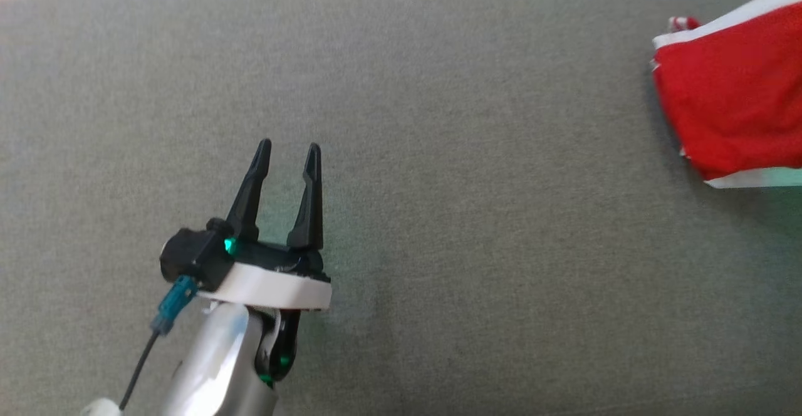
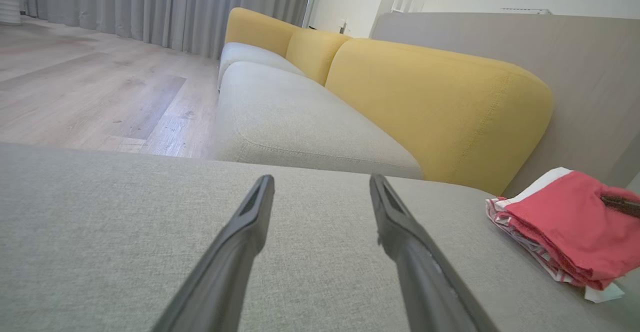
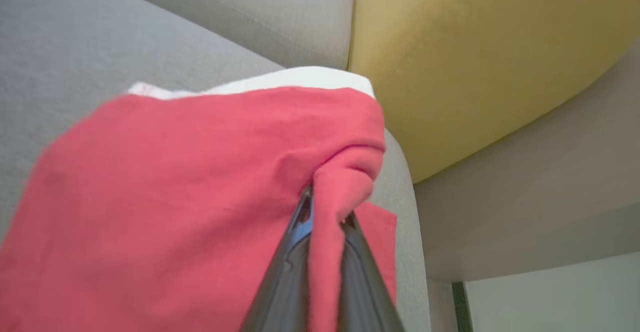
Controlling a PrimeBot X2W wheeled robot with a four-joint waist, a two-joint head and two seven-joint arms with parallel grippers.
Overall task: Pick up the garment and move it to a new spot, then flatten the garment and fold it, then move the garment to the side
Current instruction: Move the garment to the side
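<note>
Looks along the left gripper (image 2: pixel 321 179), dark fingers spread wide apart over a grey fabric surface (image 2: pixel 100 222). Shows at the lower right a red garment (image 2: pixel 565 227) with white edging, folded in layers and lying on that surface near its far corner. Takes in beyond, across the middle, a sofa (image 2: pixel 295 122) with grey seats and yellow backrests (image 2: pixel 435 107); at upper left, wooden floor (image 2: pixel 90 87) and grey curtains (image 2: pixel 125 7).

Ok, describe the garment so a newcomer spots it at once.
Find the broad grey surface in front of the sofa with the yellow backrest. At its right end, near that backrest, lies the garment, pinched by the right tool. It's the one bright red thing there, folded, with white edging.
</note>
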